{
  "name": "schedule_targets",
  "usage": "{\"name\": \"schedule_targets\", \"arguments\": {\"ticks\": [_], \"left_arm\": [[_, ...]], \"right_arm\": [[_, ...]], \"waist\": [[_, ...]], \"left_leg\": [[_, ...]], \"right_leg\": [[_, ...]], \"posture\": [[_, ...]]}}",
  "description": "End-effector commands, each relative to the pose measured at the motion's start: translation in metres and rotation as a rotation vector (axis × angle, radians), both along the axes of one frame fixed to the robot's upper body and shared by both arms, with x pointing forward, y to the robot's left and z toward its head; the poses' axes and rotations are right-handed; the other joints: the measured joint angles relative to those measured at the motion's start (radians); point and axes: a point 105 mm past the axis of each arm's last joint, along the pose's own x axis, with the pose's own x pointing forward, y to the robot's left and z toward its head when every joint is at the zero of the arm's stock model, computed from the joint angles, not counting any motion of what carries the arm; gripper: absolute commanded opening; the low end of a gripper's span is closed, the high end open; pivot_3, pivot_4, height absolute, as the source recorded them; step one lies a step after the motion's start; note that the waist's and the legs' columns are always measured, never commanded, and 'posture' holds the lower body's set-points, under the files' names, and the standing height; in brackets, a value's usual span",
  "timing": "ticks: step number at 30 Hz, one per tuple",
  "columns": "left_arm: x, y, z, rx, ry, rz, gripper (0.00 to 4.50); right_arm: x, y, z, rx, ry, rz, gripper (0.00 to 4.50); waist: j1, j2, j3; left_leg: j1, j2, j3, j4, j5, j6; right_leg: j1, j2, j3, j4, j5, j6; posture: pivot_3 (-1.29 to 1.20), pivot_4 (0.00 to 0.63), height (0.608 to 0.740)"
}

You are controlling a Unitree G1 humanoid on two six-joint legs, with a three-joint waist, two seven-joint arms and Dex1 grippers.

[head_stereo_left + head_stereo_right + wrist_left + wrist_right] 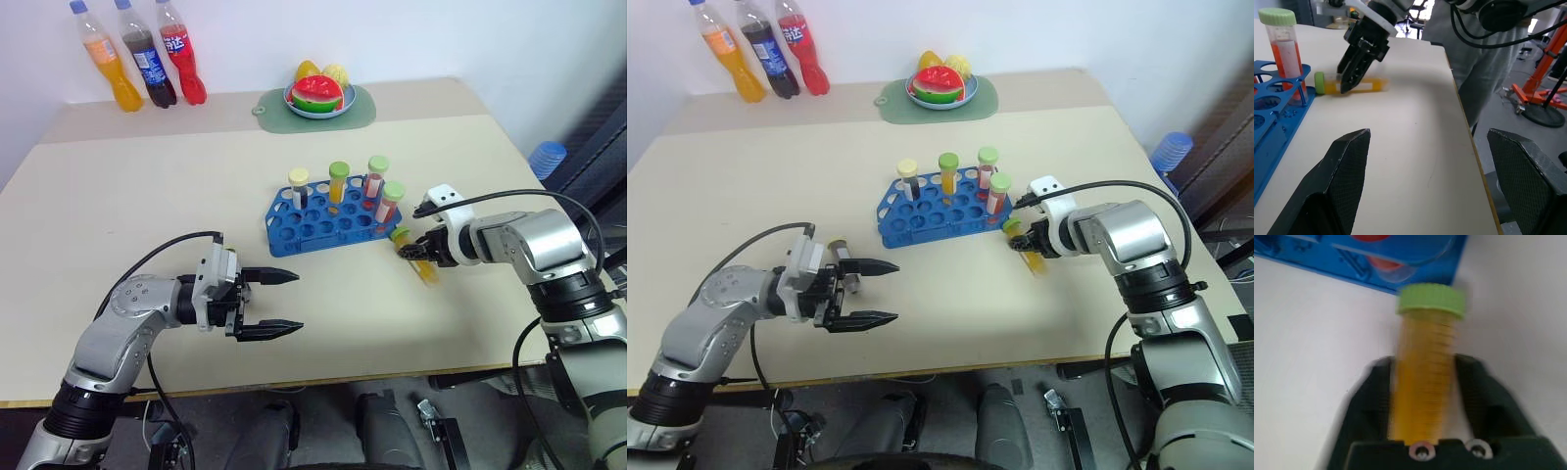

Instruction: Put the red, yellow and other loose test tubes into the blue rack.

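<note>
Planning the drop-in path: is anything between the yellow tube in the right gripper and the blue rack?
Nothing lies on the table between them. The yellow tube, clamped in the right gripper, sits just off the blue rack. A standing red tube occupies the nearest corner; three more tubes stand in other holes.

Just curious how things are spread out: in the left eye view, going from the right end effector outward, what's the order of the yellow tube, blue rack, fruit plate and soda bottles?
1. Yellow tube, in the right end effector itself.
2. Blue rack, just to its left.
3. Fruit plate, at the table's back.
4. Soda bottles, back left corner.
</note>
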Motion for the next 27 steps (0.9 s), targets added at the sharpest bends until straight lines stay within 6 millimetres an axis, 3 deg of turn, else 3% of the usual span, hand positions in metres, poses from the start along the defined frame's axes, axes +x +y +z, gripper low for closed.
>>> {"name": "schedule_targets", "arguments": {"ticks": [1,5,9,13,16,21,27], "left_arm": [[-0.002,-0.004,0.006,-0.018,-0.025,-0.021,3.93],[-0.001,-0.005,0.007,-0.030,-0.024,-0.012,3.93],[0.001,-0.004,0.006,-0.042,-0.016,0.005,3.93],[0.004,-0.002,0.004,-0.054,-0.012,0.030,3.93],[0.013,0.008,0.001,-0.061,-0.022,0.118,3.93],[0.021,0.028,-0.001,-0.097,-0.021,0.268,3.93],[0.026,0.033,0.003,-0.131,-0.028,0.336,3.93]], "right_arm": [[-0.005,-0.003,-0.002,-0.069,-0.008,0.056,0.80],[-0.021,-0.018,0.001,-0.168,-0.033,0.169,0.80],[-0.056,-0.044,0.013,-0.344,-0.098,0.422,0.80],[-0.090,-0.006,0.026,-0.082,-0.153,0.658,0.80],[-0.073,0.048,0.057,0.272,-0.497,0.660,0.80],[-0.038,0.099,0.077,0.485,-0.859,0.472,0.80],[-0.007,0.121,0.068,0.538,-1.016,0.328,0.80]], "waist": [[0.001,0.000,0.000],[0.010,0.000,0.000],[0.031,0.001,0.001],[0.013,0.000,0.002],[-0.010,-0.006,0.005],[0.001,-0.005,0.005],[0.019,-0.006,0.005]], "left_leg": [[0.000,0.000,0.000,0.000,0.000,0.000],[-0.002,0.000,-0.001,0.001,0.000,0.000],[-0.004,-0.001,-0.001,0.002,0.000,0.000],[-0.004,0.000,0.000,0.002,0.000,0.001],[0.003,0.005,0.003,0.000,0.000,0.000],[0.006,0.009,0.006,0.001,-0.003,-0.004],[0.006,0.007,0.008,0.001,0.000,-0.009]], "right_leg": [[0.000,0.000,0.000,0.000,0.000,0.000],[0.000,-0.001,-0.002,0.000,0.000,0.000],[-0.001,-0.002,-0.003,-0.001,0.000,0.001],[-0.001,-0.001,-0.004,-0.001,0.000,0.001],[0.002,0.001,-0.003,0.000,0.001,-0.001],[0.001,0.005,-0.003,0.001,0.002,-0.003],[0.001,0.003,-0.004,0.001,0.002,-0.003]], "posture": [[0.00,0.150,0.740],[0.00,0.150,0.740],[0.00,0.150,0.740],[0.00,0.150,0.740],[0.00,0.150,0.740],[0.00,0.150,0.740],[0.00,0.150,0.740]]}}
